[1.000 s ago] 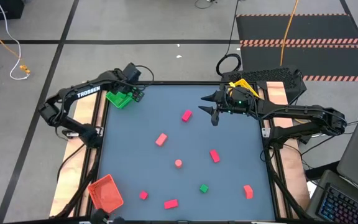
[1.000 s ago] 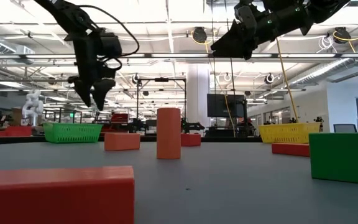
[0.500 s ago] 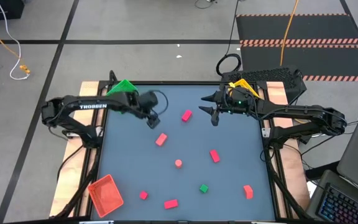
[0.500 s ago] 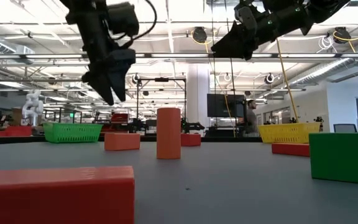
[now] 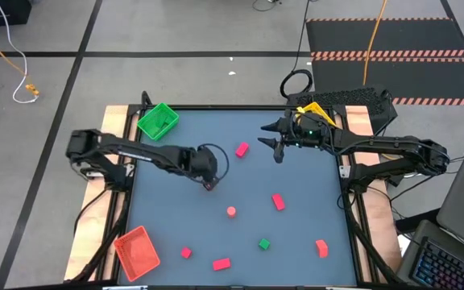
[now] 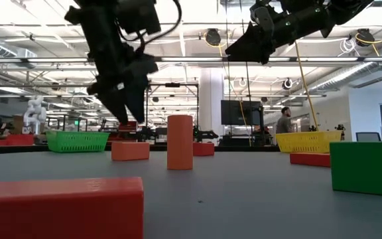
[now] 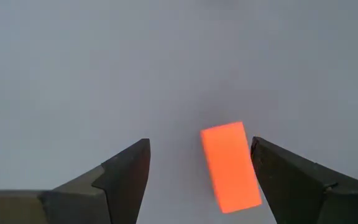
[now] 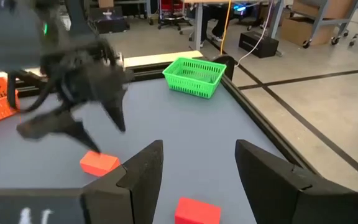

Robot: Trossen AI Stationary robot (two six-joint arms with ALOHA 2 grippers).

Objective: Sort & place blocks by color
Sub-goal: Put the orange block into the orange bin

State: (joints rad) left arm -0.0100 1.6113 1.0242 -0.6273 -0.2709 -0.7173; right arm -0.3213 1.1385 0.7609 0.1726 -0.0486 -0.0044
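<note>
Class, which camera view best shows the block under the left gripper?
The left wrist view: the salmon-orange block lies unobstructed between the open left gripper fingers. The high view hides it almost completely beneath that gripper. The low and right wrist views show it small and distant.

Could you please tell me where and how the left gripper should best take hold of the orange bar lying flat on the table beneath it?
Probably across its two long sides, near the middle, coming straight down. The orange bar lies flat between the open left gripper fingers, its short width spanning them.
</note>
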